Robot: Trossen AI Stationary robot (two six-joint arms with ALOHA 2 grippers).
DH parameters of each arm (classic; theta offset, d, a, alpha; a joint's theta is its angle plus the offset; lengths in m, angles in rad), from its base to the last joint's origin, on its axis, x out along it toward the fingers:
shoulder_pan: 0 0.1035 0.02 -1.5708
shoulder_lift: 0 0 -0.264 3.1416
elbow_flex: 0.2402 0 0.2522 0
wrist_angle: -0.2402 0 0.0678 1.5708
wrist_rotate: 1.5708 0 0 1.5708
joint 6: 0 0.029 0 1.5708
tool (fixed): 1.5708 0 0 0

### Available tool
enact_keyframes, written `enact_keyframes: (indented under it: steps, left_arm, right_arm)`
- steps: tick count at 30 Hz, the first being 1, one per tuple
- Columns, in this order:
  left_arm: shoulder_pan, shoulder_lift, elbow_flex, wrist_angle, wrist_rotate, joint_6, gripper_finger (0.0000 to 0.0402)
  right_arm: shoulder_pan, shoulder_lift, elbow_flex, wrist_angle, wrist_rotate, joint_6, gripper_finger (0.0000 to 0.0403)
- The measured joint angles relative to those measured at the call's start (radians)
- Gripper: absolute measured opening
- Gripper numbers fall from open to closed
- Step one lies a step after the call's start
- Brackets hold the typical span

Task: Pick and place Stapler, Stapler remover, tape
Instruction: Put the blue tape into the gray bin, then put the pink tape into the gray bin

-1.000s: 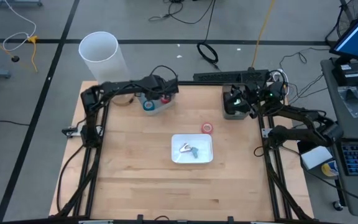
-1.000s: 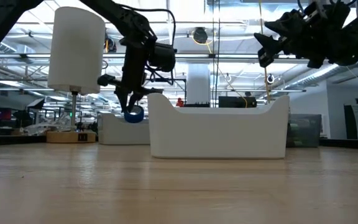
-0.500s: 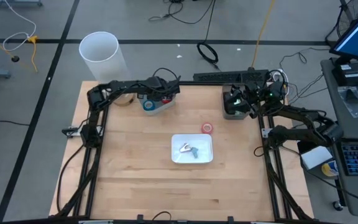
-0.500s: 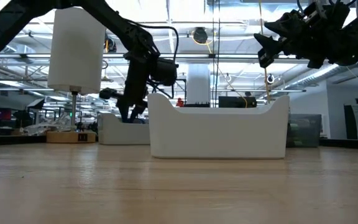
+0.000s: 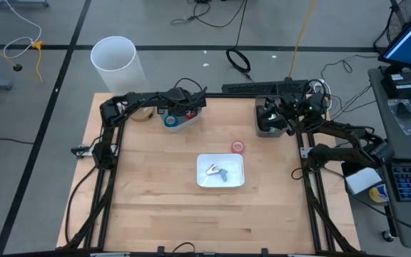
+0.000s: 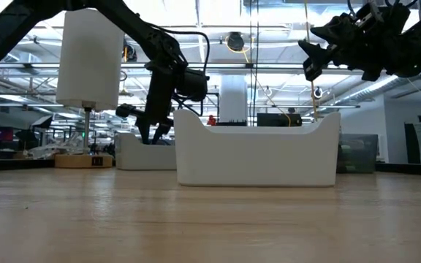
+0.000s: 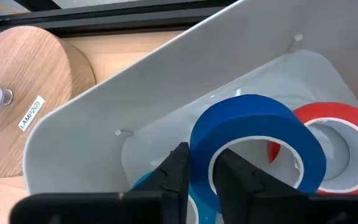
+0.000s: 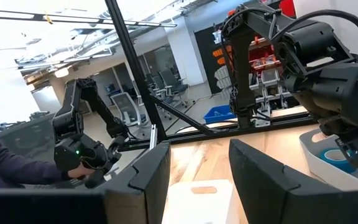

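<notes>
A white bin (image 5: 180, 121) stands at the table's far left with a blue tape roll (image 7: 253, 140) leaning on a red one (image 7: 331, 146) inside; a second blue roll (image 7: 143, 182) lies beneath. My left gripper (image 7: 201, 177) reaches down into the bin, shut on the upper blue roll. Another red tape roll (image 5: 237, 147) lies flat on the table. The white tray (image 5: 220, 183) at the middle holds a small silvery stapler remover (image 5: 218, 172). The stapler is out of view. My right gripper (image 8: 194, 180) waits open, raised at the far right (image 5: 268, 114). My left gripper has one finger (image 7: 235, 177) inside the blue roll's hole and one (image 7: 178, 171) outside, with the ring's wall (image 7: 202, 163) between them. The fingers slant down from above. The roll stands on edge in the bin, tilted against the red roll.
A lamp with a white shade (image 5: 116, 61) and round wooden base (image 7: 23, 93) stands just left of the bin. A dark container (image 5: 268, 128) sits under my right gripper. Bare wood lies between the tray and the table's near edge.
My left gripper has gone down into the white bin with the blue roll. The roll hung above the bin's rim in the low view a second ago and now sits behind its wall. The last half second shows no further movement.
</notes>
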Motion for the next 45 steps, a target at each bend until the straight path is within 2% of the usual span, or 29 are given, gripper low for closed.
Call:
enact_keyframes:
  steps: [5, 13, 33, 37, 45]
  left_arm:
    - [0.0, -0.007, 0.0, 0.0, -0.022, -0.03, 0.0045]
    - [-0.003, -0.031, 0.0, 0.001, -0.064, -0.048, 0.006]
    - [0.002, -0.025, 0.0, 0.0, -0.029, 0.018, 0.0064]
    - [0.002, -0.024, 0.0, -0.003, -0.03, 0.019, 0.009]
    - [0.002, -0.024, 0.0, -0.045, -0.03, 0.002, 0.0177]
  right_arm:
    - [0.0, 0.0, 0.0, -0.025, 0.0, 0.0, 0.0156]
    - [0.0, 0.0, 0.0, -0.041, 0.0, -0.001, 0.0157]
    - [0.0, 0.0, 0.0, -0.044, -0.003, -0.001, 0.0158]
    - [0.0, 0.0, 0.0, -0.044, -0.004, 0.0, 0.0156]
    - [0.0, 0.0, 0.0, -0.044, -0.004, 0.0, 0.0155]
